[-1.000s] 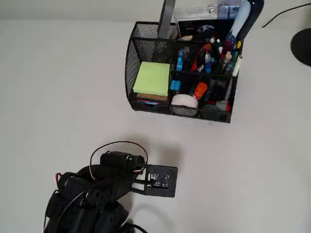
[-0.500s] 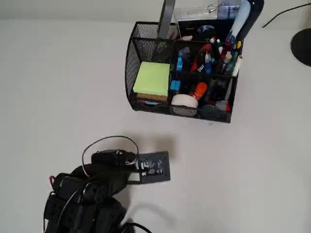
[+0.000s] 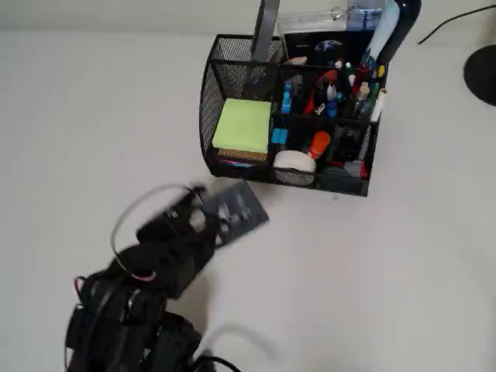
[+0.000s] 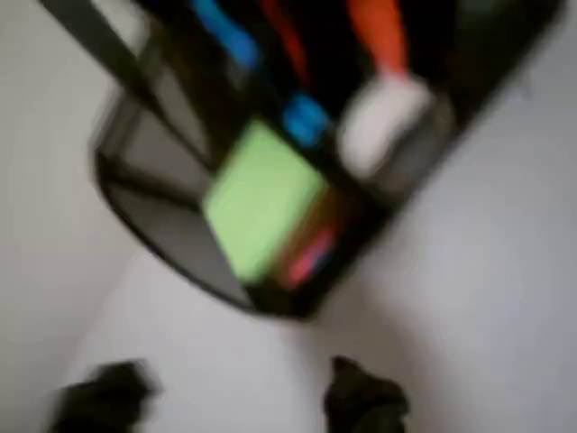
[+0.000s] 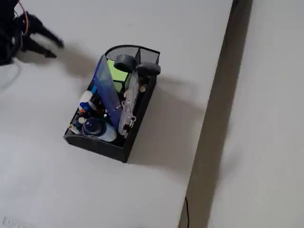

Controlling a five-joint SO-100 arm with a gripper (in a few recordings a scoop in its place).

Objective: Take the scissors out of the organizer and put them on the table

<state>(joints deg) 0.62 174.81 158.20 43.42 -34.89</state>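
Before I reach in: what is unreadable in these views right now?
- Scissors: blades hidden inside the organizer; overhead view crops the handles at the top edge.
- Gripper: motion-blurred in wrist view, though its fingers stand apart.
- Pens: too small and crowded to separate.

Bright, even light with soft shadows on the table (image 5: 57, 180); the wrist view is heavily blurred (arm smeared overhead too).
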